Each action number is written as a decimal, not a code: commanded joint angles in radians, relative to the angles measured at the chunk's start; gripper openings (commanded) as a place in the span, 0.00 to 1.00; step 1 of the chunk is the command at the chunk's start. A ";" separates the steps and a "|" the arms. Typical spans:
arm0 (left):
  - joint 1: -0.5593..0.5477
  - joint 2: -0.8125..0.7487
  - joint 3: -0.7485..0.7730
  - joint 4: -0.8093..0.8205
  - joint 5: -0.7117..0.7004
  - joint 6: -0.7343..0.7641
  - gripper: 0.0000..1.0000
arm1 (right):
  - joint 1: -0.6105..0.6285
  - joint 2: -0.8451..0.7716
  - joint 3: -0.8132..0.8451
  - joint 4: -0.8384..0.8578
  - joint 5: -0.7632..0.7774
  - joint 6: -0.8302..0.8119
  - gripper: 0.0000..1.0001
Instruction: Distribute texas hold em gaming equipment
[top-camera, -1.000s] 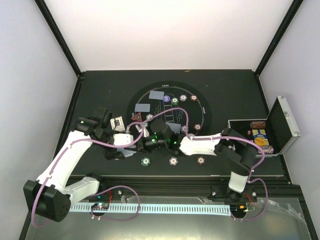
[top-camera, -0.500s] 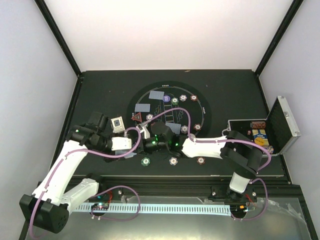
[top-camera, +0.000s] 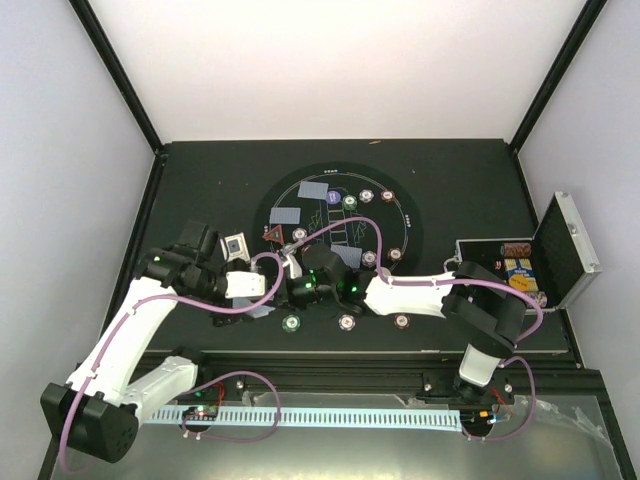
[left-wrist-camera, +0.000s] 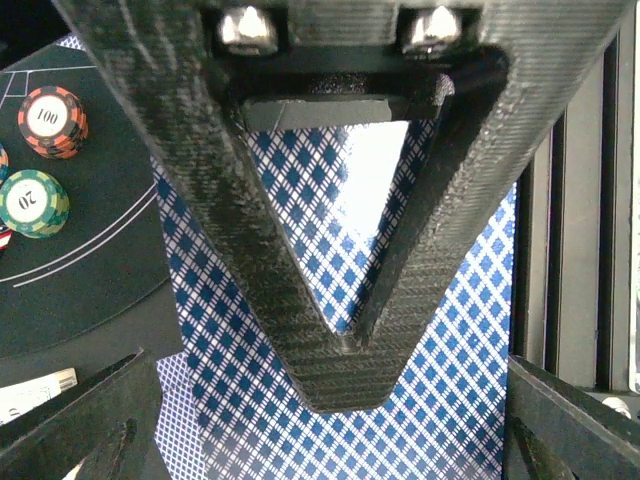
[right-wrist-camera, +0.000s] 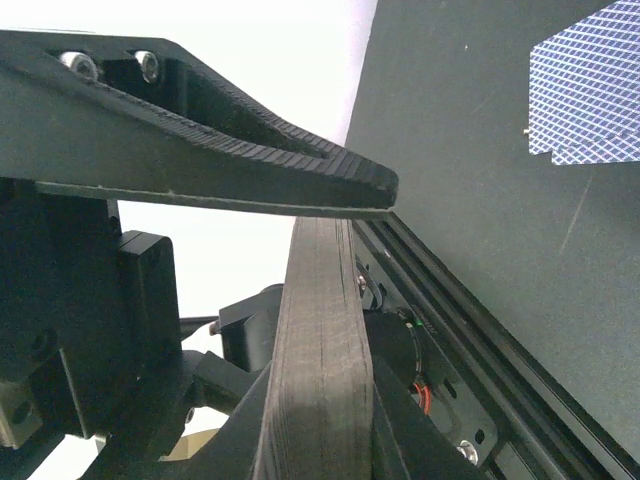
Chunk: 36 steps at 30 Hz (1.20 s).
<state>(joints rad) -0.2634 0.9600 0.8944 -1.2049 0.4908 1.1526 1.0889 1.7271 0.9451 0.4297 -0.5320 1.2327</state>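
Note:
My left gripper (top-camera: 262, 305) (left-wrist-camera: 340, 400) hovers open over a blue diamond-backed playing card (left-wrist-camera: 250, 300) held up in my right gripper; the held stack sits between the left gripper's fingers. A second card (left-wrist-camera: 180, 425) peeks out beneath the first. My right gripper (top-camera: 300, 285) (right-wrist-camera: 345, 212) is close on its right, shut on what looks like a stack of cards (right-wrist-camera: 320, 330) seen edge-on. Striped chips (top-camera: 291, 322) (top-camera: 346, 322) (top-camera: 402, 321) lie along the near rim of the round mat (top-camera: 400, 250). More chips (top-camera: 368, 195), cards (top-camera: 313, 190), a purple disc (top-camera: 333, 196) and the red triangle (top-camera: 272, 234) lie farther back.
An open silver-edged black case (top-camera: 565, 250) stands at the right edge with chips (top-camera: 516, 247) inside. A red chip (left-wrist-camera: 52, 120) and a green chip (left-wrist-camera: 32, 200) lie right of the left gripper. Another card (right-wrist-camera: 590, 90) lies on the dark table beyond the right gripper.
The left gripper has opened wider, and the card is held up under it by the right gripper. The left arm drew in slightly toward the right gripper. The right arm barely moved.

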 joint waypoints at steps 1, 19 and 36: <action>0.001 -0.011 0.028 0.000 0.054 0.036 0.91 | 0.006 -0.027 -0.006 0.018 0.007 0.005 0.01; 0.001 0.063 0.062 -0.054 0.043 0.034 0.67 | 0.006 -0.013 0.025 -0.004 -0.005 -0.005 0.01; 0.000 0.045 0.017 -0.005 0.073 0.010 0.80 | 0.006 0.019 0.058 0.012 -0.014 0.025 0.01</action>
<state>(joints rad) -0.2634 1.0199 0.9161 -1.2419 0.5201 1.1522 1.0889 1.7355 0.9665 0.4038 -0.5301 1.2411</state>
